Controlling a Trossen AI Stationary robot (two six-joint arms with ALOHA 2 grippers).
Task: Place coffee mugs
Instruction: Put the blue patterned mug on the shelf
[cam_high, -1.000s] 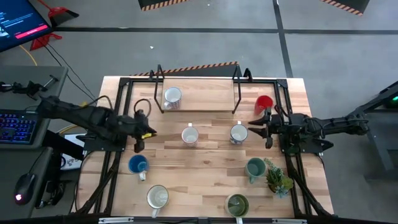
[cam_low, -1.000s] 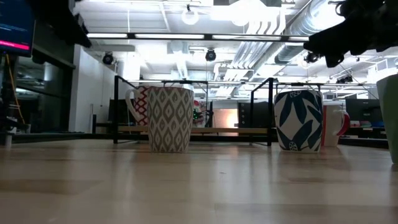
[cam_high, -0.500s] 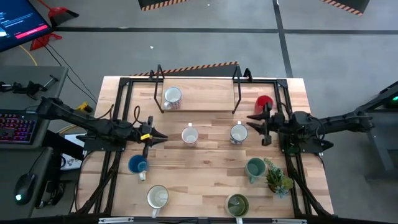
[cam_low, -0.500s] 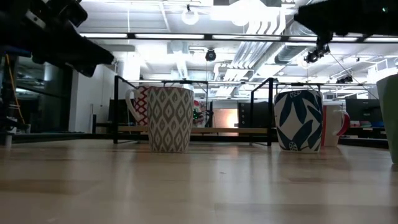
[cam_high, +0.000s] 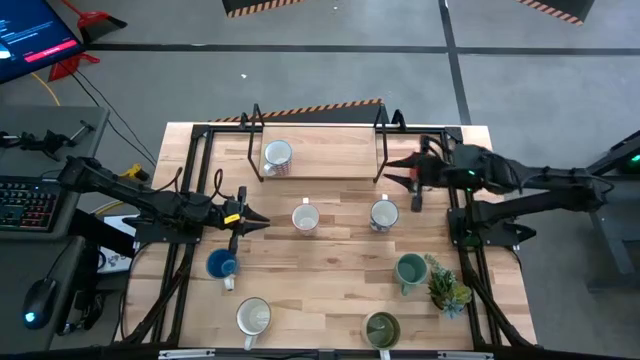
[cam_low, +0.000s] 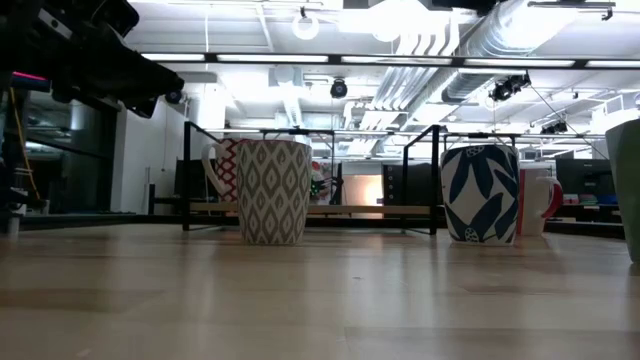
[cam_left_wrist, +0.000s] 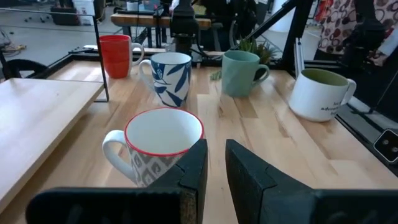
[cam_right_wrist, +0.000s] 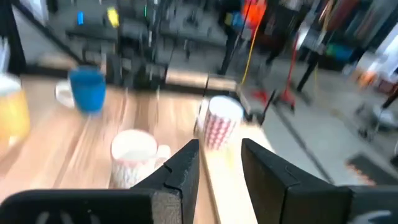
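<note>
Several coffee mugs stand on their bases on the wooden table. A red-rimmed patterned white mug (cam_high: 305, 217) (cam_left_wrist: 163, 144) stands mid-table, with a blue-leaf white mug (cam_high: 383, 214) to its right. Nearer are a blue mug (cam_high: 222, 265), a teal mug (cam_high: 409, 270), a cream mug (cam_high: 253, 317) and an olive mug (cam_high: 381, 328). A red-patterned white mug (cam_high: 277, 157) stands on the far shelf. The red mug (cam_left_wrist: 115, 55) is hidden under my right arm in the high view. My left gripper (cam_high: 258, 222) (cam_left_wrist: 216, 163) points level at the red-rimmed mug, just short of it, fingers narrowly apart. My right gripper (cam_high: 402, 171) (cam_right_wrist: 221, 158) hangs open and empty, high at the far right.
A low wooden shelf (cam_high: 320, 165) with black uprights runs along the far side. A spiky potted plant (cam_high: 447, 287) stands near the teal mug at the right. Black frame rails (cam_high: 190, 250) line the left and right table edges.
My left gripper has sunk and tipped from pointing down to pointing level at the red-rimmed mug, then kept still. My right gripper has risen from beside the red mug, out of the low view's top, and gone toward the far edge, rolling a little. No mug has moved.
</note>
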